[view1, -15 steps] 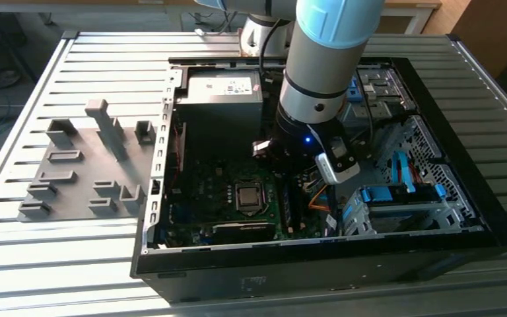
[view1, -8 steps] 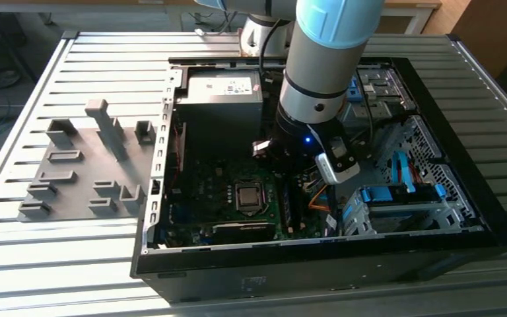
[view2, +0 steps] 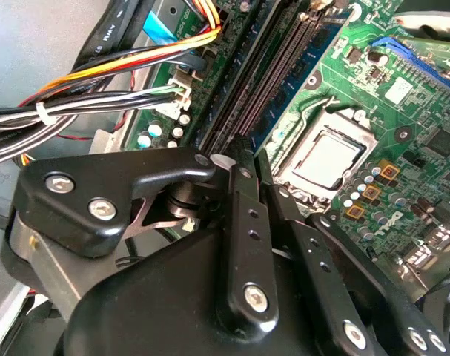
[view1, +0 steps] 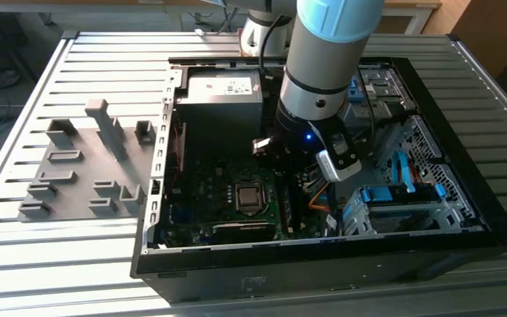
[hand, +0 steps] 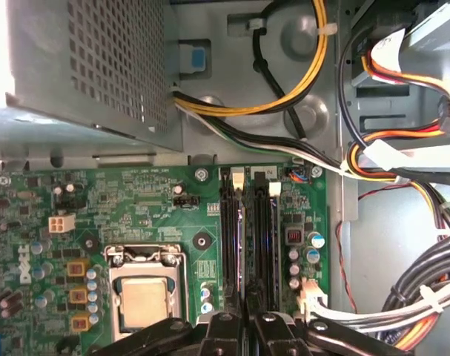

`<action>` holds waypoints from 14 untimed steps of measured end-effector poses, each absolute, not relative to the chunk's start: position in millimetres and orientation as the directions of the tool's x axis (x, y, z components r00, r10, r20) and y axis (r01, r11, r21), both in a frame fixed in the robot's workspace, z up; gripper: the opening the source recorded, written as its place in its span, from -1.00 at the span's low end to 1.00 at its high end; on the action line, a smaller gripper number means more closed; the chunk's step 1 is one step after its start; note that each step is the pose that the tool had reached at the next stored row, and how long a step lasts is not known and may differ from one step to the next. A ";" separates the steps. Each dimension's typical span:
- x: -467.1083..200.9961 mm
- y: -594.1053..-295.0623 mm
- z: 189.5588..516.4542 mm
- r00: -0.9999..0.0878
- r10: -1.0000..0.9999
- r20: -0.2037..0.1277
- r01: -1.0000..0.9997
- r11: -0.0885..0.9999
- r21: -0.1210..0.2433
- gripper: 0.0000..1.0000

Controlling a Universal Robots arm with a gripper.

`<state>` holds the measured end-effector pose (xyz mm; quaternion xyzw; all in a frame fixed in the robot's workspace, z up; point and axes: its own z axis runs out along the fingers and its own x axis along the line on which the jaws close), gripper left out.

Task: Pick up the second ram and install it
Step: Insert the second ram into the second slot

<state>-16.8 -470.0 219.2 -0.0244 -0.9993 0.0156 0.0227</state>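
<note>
In the exterior view my gripper is down inside the open computer case, over the motherboard's memory slots. The first wrist view looks along two long black slots. The second ram stands edge-on in one of them as a thin blue-green strip. It runs in between my black fingers, which are drawn together on its near end. In the second wrist view the gripper sits at the end of the same slots.
The processor socket lies beside the slots. Bundles of coloured cables hang on the other side, and the power supply box stands at the back. A grey slotted tray lies on the table at the exterior view's left.
</note>
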 end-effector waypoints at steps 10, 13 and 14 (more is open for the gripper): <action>-16.8 -470.0 223.9 -0.998 0.049 0.045 0.048 0.998 -0.032 -0.72; -16.8 -470.0 223.9 -0.998 0.044 0.045 0.042 0.999 -0.032 -0.72; -16.8 -470.0 223.9 -0.998 0.036 0.045 0.035 0.999 -0.032 -0.72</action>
